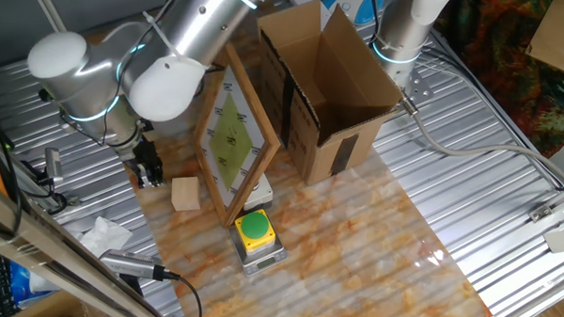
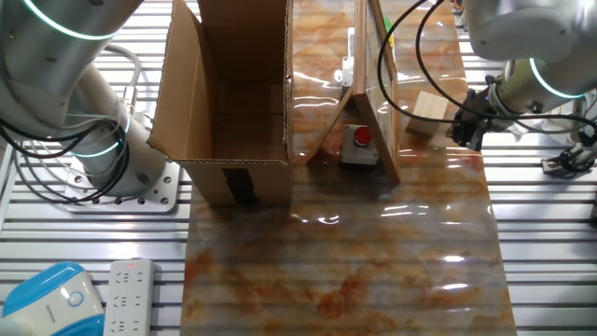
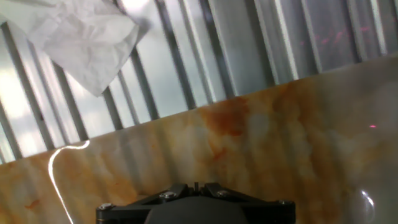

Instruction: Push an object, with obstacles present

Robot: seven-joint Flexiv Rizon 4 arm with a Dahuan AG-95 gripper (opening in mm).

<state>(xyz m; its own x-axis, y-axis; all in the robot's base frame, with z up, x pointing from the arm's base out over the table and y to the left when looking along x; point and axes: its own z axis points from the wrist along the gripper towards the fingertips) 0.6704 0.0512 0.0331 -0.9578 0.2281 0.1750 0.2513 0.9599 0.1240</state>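
At the left edge of one fixed view a crumpled white tissue lies on the ribbed metal table, just off the marbled orange mat; the hand view shows it too, at top left. Next comes the black gripper, lowered to the mat near its edge, with the small wooden cube just to its right, close but with no clear contact. The fingers stand together. Right of the cube, the wooden-framed white board with its yellow-green diamond leans tilted, its lower corner near the yellow-and-green push-button on a grey base. Farther right stands the open cardboard box with black tape, flaps up. The silver arm reaches down from the top, bending through a white elbow joint so the wrist points down at the mat beside the cube.
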